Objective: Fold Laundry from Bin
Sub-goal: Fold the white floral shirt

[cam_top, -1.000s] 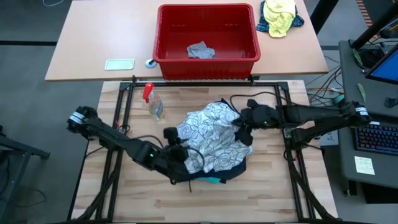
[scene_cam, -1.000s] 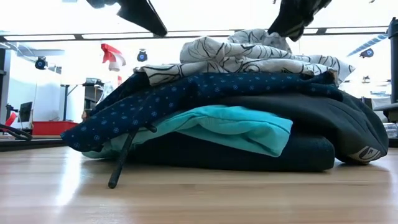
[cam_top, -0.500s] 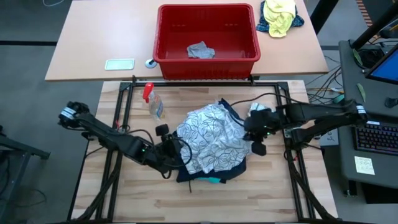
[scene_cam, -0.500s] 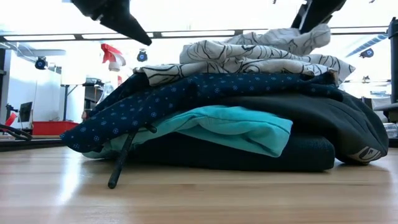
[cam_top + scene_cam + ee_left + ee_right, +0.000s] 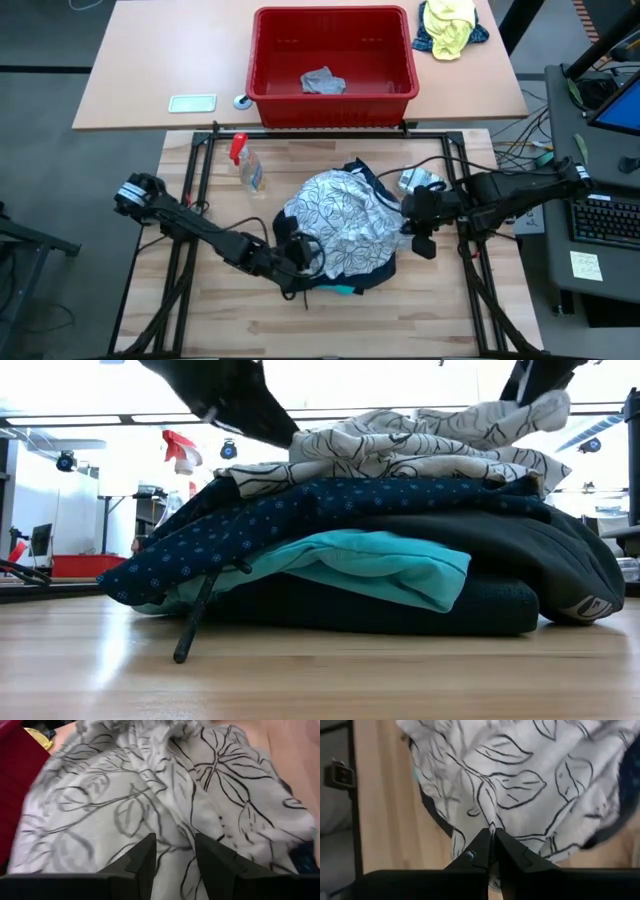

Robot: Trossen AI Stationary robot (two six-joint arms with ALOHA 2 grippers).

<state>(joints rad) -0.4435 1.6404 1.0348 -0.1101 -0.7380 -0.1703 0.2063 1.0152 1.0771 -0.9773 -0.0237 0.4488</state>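
Both hands are on the leaf-print cloth that tops the laundry pile, mid-surface.

The white leaf-print garment (image 5: 340,220) lies crumpled on top of the stack on the wooden surface (image 5: 220,320), and the low view shows the layers under it: navy dotted garment (image 5: 300,520), turquoise garment (image 5: 380,565), dark grey garment (image 5: 540,555). The left hand (image 5: 298,252) sits at the pile's near-left edge, its fingers (image 5: 145,862) apart with the printed cloth lying between them. The right hand (image 5: 420,222) is at the pile's right edge, fingers (image 5: 492,847) pinched together on a fold of that same cloth. The red bin (image 5: 333,62) stands on the far tan surface, well apart from the pile, a small light grey garment (image 5: 322,81) in it.
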